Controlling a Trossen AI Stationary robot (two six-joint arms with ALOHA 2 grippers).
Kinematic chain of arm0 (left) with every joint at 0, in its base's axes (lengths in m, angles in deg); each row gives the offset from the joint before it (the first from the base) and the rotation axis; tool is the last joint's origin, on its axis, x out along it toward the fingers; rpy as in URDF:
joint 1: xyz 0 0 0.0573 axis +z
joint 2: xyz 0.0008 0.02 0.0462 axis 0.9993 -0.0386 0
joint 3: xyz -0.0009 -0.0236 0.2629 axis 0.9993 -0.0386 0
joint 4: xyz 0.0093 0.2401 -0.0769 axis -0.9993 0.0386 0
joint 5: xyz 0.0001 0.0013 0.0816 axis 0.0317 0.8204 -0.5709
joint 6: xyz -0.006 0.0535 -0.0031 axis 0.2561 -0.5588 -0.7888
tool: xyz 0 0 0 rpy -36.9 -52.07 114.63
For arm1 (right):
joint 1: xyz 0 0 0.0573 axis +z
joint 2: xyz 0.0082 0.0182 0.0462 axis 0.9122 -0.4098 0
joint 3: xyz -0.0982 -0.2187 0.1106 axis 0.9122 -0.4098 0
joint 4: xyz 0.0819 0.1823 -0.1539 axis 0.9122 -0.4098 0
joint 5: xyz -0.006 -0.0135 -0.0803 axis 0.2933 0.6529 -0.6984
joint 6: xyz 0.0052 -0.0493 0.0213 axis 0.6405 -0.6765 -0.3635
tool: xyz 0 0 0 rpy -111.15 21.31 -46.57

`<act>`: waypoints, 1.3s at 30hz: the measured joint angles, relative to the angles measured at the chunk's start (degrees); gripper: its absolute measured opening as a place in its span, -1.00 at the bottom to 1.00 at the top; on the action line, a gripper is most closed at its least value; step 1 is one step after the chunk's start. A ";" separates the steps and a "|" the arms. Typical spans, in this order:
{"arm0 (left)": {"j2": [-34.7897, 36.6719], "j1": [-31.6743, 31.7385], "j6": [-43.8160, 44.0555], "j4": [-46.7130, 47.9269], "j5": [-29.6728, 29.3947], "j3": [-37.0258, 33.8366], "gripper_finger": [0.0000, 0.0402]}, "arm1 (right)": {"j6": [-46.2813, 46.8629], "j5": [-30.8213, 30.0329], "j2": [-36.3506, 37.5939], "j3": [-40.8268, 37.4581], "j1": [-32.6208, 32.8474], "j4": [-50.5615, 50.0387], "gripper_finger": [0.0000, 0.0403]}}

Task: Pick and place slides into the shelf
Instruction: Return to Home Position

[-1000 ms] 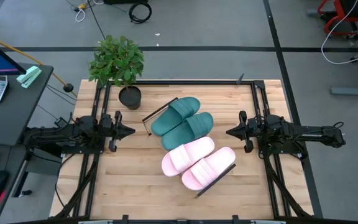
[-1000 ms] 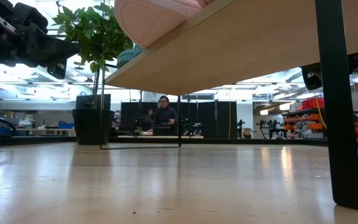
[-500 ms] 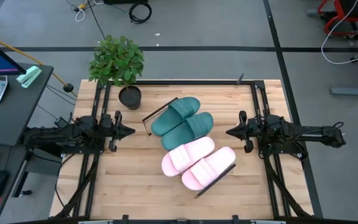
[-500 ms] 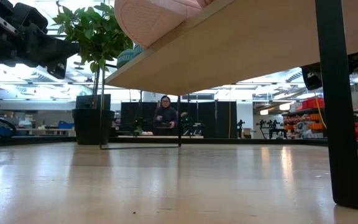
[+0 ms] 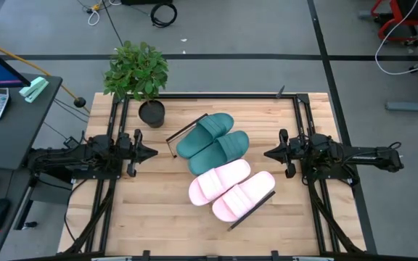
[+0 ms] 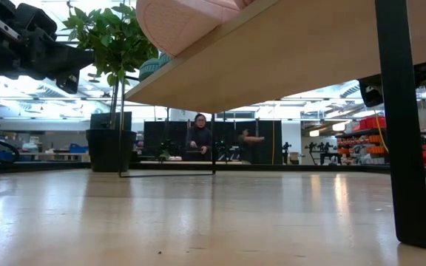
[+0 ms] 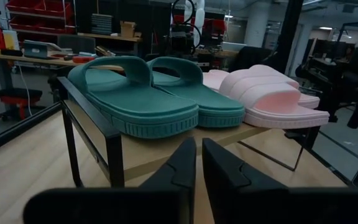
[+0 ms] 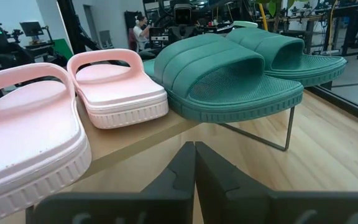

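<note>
The shelf (image 6: 294, 52), slanting across the high view's middle, carries the green pair (image 5: 212, 141) upper left and the pink pair (image 5: 231, 190) lower right; one pink slide (image 6: 176, 22) seems to overhang its edge, so a jolt might tip it off. The left gripper (image 5: 149, 153) and right gripper (image 5: 268, 153), fingers pressed together, sit well clear at mid-left and mid-right.

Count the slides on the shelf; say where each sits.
4, in a row on the shelf: two teal-green slides at the end nearer the plant, two pink slides at the other end. None appears hidden.
</note>
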 joint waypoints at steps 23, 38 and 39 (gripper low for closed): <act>0.00 -0.02 -0.01 0.02 0.02 0.00 -0.82 | 0.00 0.00 0.00 0.00 0.01 0.00 -0.92; 0.00 -0.01 0.01 0.02 0.02 0.00 -0.89 | 0.00 0.00 0.00 0.00 0.01 0.00 -0.92; 0.02 -0.02 -0.01 0.02 0.02 0.00 -0.88 | 0.00 0.00 0.00 0.00 0.00 0.00 -0.92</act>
